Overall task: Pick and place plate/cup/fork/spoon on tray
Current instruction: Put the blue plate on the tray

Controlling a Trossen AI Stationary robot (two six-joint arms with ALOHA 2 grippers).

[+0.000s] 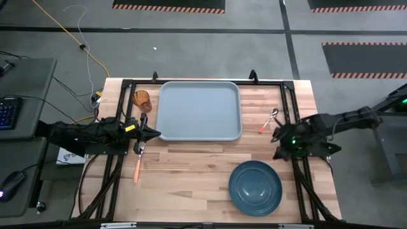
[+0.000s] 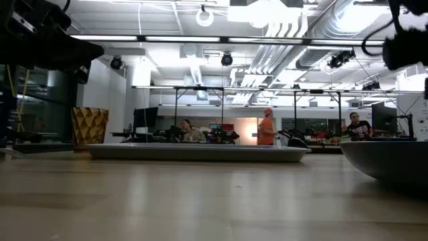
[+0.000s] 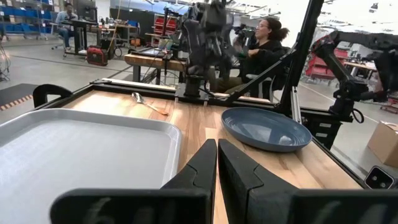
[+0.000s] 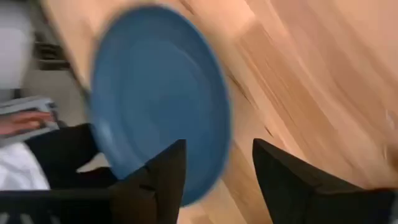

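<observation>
Tray [image 1: 199, 111] from above: you can see it sits bare at the table's back centre, nothing in it. Cup [image 1: 141, 98] stands just off its left edge, spoon [image 1: 268, 121] near its right edge, plate [image 1: 255, 187] on the wood at front right, well apart from the tray. Fork [image 1: 138, 163] lies at front left, tines under the left gripper [image 1: 152, 134], which hangs by the tray's front-left corner. Right gripper [image 1: 277, 136] hangs between spoon and plate.

Low view: tray lip [image 2: 200, 152] across the middle, cup [image 2: 89, 125] at its left end, plate rim [image 2: 388, 161] close on the right.

Left wrist: fingers [image 3: 202, 168] pressed together, holding nothing, beside the tray corner [image 3: 93, 143].

Right wrist: fingers [image 4: 168, 171] parted above the plate [image 4: 155, 93], not touching it.
</observation>
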